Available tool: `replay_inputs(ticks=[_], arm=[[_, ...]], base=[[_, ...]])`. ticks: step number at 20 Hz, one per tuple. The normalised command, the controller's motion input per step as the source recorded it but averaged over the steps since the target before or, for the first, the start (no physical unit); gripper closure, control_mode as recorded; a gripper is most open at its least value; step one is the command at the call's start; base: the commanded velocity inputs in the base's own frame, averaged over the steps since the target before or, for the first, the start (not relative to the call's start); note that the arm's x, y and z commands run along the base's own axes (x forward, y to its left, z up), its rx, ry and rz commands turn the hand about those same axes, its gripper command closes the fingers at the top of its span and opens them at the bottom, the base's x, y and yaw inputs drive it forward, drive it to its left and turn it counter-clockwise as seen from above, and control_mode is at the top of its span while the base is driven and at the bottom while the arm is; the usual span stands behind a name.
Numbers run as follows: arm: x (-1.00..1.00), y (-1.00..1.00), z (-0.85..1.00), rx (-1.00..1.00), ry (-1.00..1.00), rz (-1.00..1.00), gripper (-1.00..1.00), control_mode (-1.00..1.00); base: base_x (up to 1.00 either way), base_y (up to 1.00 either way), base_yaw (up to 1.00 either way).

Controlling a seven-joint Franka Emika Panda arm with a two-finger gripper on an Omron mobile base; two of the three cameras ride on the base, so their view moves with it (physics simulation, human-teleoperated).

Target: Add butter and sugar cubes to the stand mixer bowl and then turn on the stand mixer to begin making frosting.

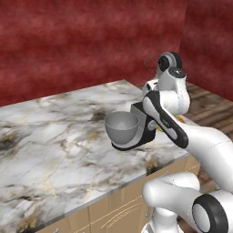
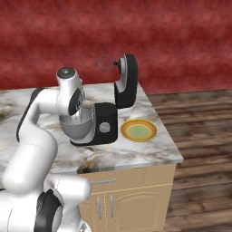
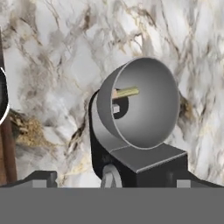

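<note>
The stand mixer (image 2: 106, 122) stands near the counter's right end with its head (image 2: 126, 81) tilted up and the whisk (image 2: 104, 63) in the air. The stand mixer bowl (image 1: 122, 127) (image 2: 76, 127) sits on its black base. In the hand view I look down into the bowl (image 3: 148, 113). A yellow stick of butter (image 3: 127, 92) and one small whitish sugar cube (image 3: 115, 108) lie at its bottom. My gripper (image 3: 114, 180) hangs open above the mixer's column, with nothing between its fingertips (image 3: 41, 177). A round silver knob (image 2: 104, 128) sits on the column's side.
A flat yellow-rimmed plate (image 2: 138, 130) lies right of the mixer, close to the counter's right edge. The marble counter (image 1: 50, 136) stretches wide to the left. My own arm (image 1: 166, 118) crosses in front of the mixer in the left base view. Wooden floor (image 2: 204, 136) lies beyond the counter.
</note>
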Motion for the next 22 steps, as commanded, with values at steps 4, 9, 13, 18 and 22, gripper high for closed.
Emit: replay_inputs(ticks=[4,9,13,18,22], arm=[[-0.18,-0.71,0.44,0.17,-0.06,0.00,-1.00,-1.00],[-0.16,-0.74,0.39,0.18,-0.01,0.01,-1.00,-1.00],[-0.12,-0.70,0.33,0.15,0.00,0.02,-1.00,-1.00],[-0.04,-0.66,0.27,0.14,0.00,0.03,-1.00,-1.00],[0.00,-0.54,0.03,0.11,-0.02,0.03,-1.00,-1.00]], base=[[0.00,0.00,0.00],[0.00,0.00,0.00],[0.00,0.00,0.00],[0.00,0.00,0.00],[0.00,0.00,0.00]])
